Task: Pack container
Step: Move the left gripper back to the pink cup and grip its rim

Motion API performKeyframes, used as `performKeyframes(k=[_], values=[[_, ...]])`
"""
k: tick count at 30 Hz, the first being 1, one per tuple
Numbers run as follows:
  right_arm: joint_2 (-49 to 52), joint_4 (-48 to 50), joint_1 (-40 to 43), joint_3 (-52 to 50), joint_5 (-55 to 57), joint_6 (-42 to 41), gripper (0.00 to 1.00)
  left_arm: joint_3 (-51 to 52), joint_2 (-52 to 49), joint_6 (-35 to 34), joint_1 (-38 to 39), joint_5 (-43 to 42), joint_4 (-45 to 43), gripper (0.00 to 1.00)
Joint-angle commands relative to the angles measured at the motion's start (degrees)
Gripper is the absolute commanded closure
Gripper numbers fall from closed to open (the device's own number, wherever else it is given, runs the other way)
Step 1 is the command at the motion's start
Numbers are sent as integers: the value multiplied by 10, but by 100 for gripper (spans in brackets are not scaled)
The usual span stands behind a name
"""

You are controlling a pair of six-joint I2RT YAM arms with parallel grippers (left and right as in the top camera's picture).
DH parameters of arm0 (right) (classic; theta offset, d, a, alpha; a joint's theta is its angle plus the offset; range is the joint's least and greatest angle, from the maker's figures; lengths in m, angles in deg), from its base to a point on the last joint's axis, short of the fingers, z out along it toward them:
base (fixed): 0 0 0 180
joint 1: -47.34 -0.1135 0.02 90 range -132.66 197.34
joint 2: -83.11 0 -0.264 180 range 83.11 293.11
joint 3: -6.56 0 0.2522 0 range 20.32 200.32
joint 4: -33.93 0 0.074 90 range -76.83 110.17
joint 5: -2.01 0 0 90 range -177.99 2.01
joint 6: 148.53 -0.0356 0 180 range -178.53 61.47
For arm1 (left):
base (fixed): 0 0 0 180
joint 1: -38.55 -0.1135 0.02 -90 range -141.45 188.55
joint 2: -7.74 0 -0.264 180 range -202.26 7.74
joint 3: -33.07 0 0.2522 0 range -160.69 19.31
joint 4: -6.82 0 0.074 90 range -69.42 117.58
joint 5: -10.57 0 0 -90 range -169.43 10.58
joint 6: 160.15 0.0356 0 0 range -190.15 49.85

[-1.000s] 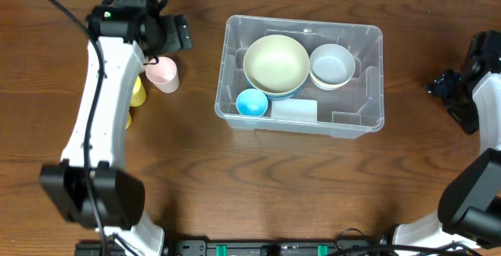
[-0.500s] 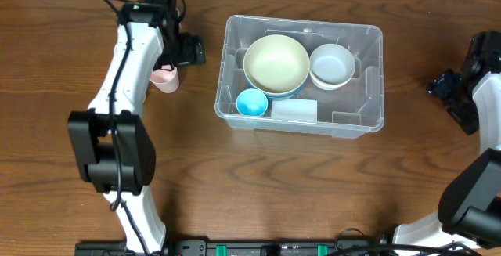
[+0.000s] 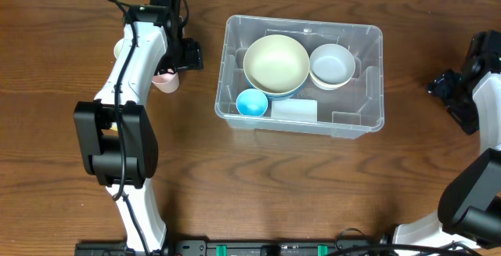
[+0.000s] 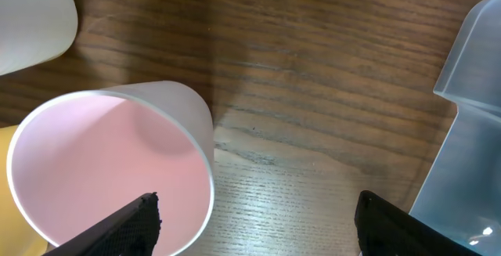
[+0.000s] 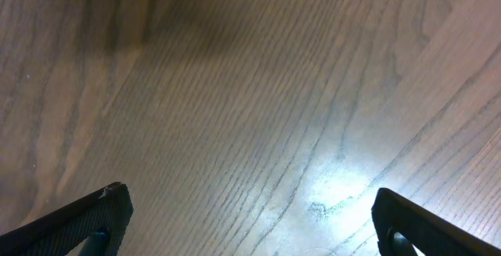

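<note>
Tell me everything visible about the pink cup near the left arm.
The pink cup is smooth, plastic-looking, pale pink inside and empty, its mouth facing the left wrist camera. It sits on the table, left of the container and apart from it. A finger of the open left gripper overlaps its rim; contact is unclear.

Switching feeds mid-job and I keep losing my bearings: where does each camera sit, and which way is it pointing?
Overhead: fixed above the table, looking straight down at the container; left arm and right arm show.
Left wrist: on the left arm, looking down between the left tool fingers at the pink cup and a container corner.
Right wrist: on the right arm, looking down at wooden table; only the right tool fingertips show.
Shared: overhead and left wrist both show cup and container.
</note>
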Motion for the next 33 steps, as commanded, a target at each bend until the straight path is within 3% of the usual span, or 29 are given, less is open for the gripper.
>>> performKeyframes(k=[1, 15, 17, 19, 22, 33], values=[[2, 0, 3, -1, 5, -8, 1, 4, -22, 3, -1, 0, -1, 20], [2, 0, 3, -1, 5, -8, 1, 4, -55, 3, -1, 1, -8, 20], [2, 0, 3, -1, 5, -8, 1, 4, -55, 3, -1, 0, -12, 31], [2, 0, 3, -1, 5, -8, 1, 0, -54, 3, -1, 1, -12, 71], [2, 0, 3, -1, 5, -8, 1, -9, -53, 3, -1, 0, -9, 94], [2, 0, 3, -1, 5, -8, 1, -52, 19, 0, 2, 0, 17, 94]])
